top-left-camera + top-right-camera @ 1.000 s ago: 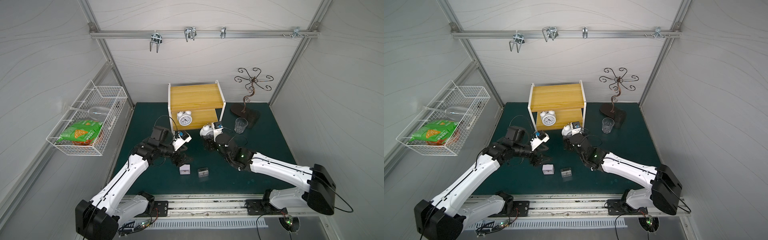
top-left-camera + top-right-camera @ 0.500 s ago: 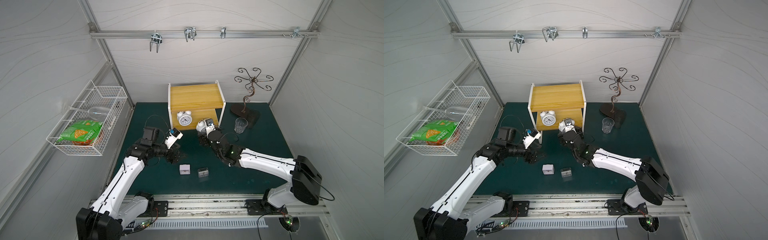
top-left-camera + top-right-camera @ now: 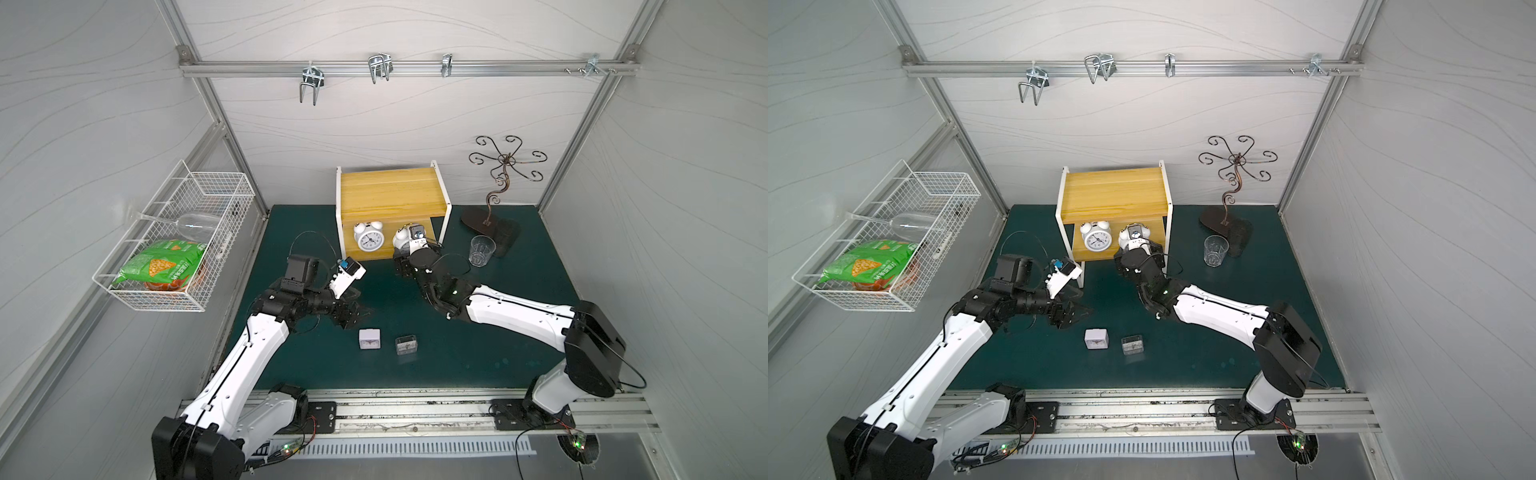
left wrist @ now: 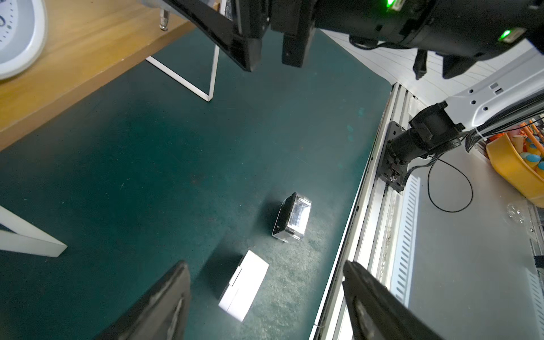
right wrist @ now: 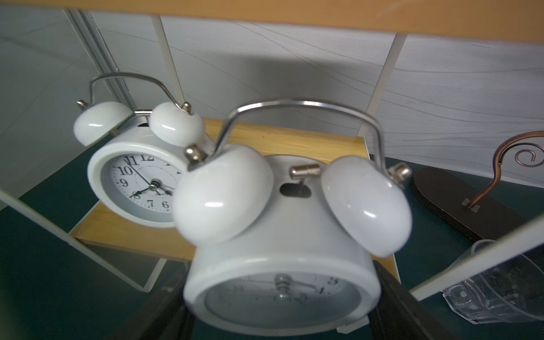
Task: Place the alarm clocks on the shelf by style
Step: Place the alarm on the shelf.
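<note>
Setting the second twin-bell clock (image 5: 282, 235) onto the shelf (image 3: 390, 195) looks like the step in hand. The shelf's top board is bare. On its lower board (image 3: 1096, 254) the first twin-bell clock (image 3: 369, 237) stands upright, face to the front.

The right gripper (image 5: 282, 312) is clamped around the second clock's round body, one dark finger on each side. It holds the clock just beside its twin, at the free end of the lower board. Whether the feet touch the wood is hidden by the clock itself; it seems slightly tilted.

The left gripper (image 3: 355, 313) hangs over the green mat (image 3: 478, 353) with its jaws spread and nothing between them. It is near the white square clock (image 3: 369, 338), which stands just beside the transparent-cased square clock (image 3: 406, 345); both are on the mat, well apart from the shelf.

The next move likely calls for lowering the held clock level until it sits, then letting go. The two square clocks would then go together on the top board.
</note>
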{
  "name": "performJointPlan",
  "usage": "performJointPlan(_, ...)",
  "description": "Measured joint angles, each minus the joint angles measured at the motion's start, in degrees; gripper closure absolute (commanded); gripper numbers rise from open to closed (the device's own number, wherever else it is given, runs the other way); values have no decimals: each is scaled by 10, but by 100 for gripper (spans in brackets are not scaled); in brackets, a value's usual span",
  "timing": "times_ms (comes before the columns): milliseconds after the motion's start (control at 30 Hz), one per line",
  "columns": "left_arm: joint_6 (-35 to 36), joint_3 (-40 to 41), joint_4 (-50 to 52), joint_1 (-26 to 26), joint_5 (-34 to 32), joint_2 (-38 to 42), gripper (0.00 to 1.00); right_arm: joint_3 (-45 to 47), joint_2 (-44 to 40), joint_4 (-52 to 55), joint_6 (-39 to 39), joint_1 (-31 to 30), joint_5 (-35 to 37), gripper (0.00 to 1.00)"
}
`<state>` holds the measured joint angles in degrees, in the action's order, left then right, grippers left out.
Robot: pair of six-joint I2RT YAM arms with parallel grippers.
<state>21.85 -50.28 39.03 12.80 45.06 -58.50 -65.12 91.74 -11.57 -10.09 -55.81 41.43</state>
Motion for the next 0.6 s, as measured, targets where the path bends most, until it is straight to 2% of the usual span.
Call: performJointPlan(600, 1, 6, 1, 0, 4, 0, 16, -92, 70, 87, -39, 12, 63, 29)
